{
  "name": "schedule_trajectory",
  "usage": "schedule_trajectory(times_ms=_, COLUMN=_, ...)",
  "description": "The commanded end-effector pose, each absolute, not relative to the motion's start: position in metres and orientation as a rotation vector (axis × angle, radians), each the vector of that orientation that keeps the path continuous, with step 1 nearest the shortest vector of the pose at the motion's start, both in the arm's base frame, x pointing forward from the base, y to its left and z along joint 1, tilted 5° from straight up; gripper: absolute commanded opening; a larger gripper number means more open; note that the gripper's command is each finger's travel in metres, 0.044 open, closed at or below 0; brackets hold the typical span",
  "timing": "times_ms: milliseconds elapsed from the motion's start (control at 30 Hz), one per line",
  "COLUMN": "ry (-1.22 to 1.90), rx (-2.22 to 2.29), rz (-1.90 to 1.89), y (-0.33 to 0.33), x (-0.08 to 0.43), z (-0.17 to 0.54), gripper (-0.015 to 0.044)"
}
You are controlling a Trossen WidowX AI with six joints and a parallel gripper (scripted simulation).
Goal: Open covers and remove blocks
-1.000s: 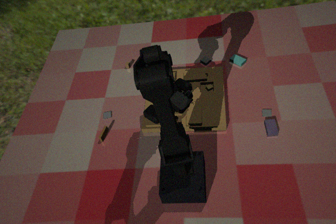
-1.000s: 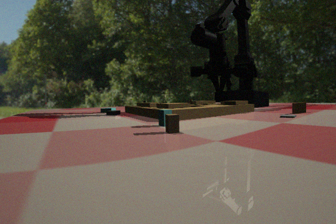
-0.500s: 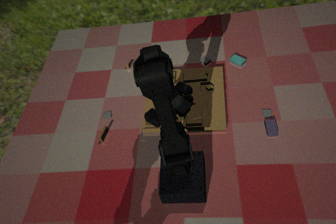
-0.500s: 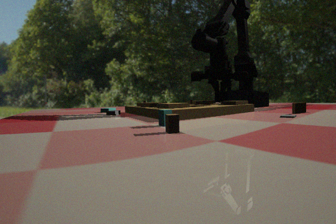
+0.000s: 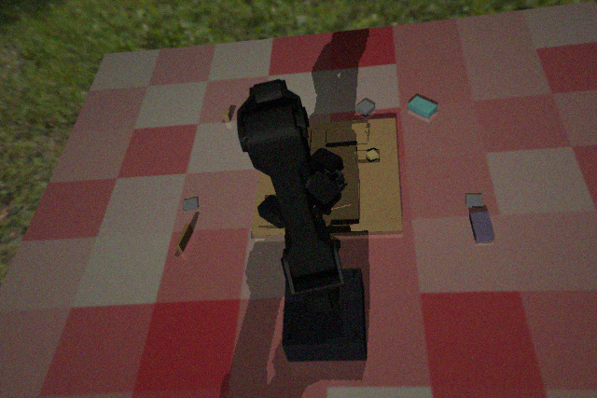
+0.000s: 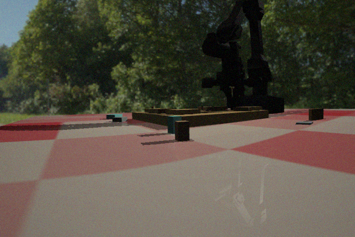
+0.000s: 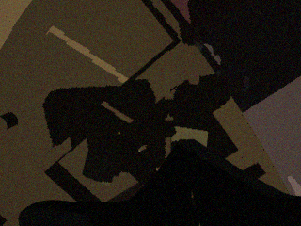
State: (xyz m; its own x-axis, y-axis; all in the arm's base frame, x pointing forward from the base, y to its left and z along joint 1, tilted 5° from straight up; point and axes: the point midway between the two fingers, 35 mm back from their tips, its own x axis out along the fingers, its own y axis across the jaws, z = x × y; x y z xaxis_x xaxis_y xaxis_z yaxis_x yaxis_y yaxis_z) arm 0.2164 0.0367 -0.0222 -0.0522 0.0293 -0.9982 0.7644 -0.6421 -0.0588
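Note:
My gripper [image 6: 232, 105] [image 7: 185, 146] is shut with nothing visible between its fingers. It points down low over the near part of the puzzle board [image 5: 382, 199] [image 6: 223, 117]; the top view shows the fingertips hidden by the arm. A well with a pale patch [image 7: 192, 136] lies right by the fingertips. A raised cover [image 5: 340, 136] and an uncovered well [image 5: 372, 155] show on the board. Off the board stand or lie a teal block [image 5: 423, 106] [image 6: 114, 116], a purple block [image 5: 481, 226], a grey block [image 5: 366, 106] and a brown piece [image 5: 186, 237] [image 6: 315, 114]. Shadow hides the other covers' positions.
Small flat grey tiles [image 5: 190, 203] [image 5: 474, 199] lie left and right of the board. Another brown block [image 6: 182, 131] stands before a teal block [image 6: 171, 124] beside the board. The arm's base [image 5: 325, 336] sits at the board's near side.

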Motion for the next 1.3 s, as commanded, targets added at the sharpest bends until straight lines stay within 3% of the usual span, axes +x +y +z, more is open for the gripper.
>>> schedule_trajectory(times_ms=0, ry=0.85, rx=1.686, rz=-1.75, y=0.034, x=0.2171, z=-0.0239, gripper=0.0)
schedule_trajectory(times_ms=1267, ry=0.849, rx=1.687, rz=-1.751, y=0.0298, x=0.219, z=-0.0164, gripper=0.0)
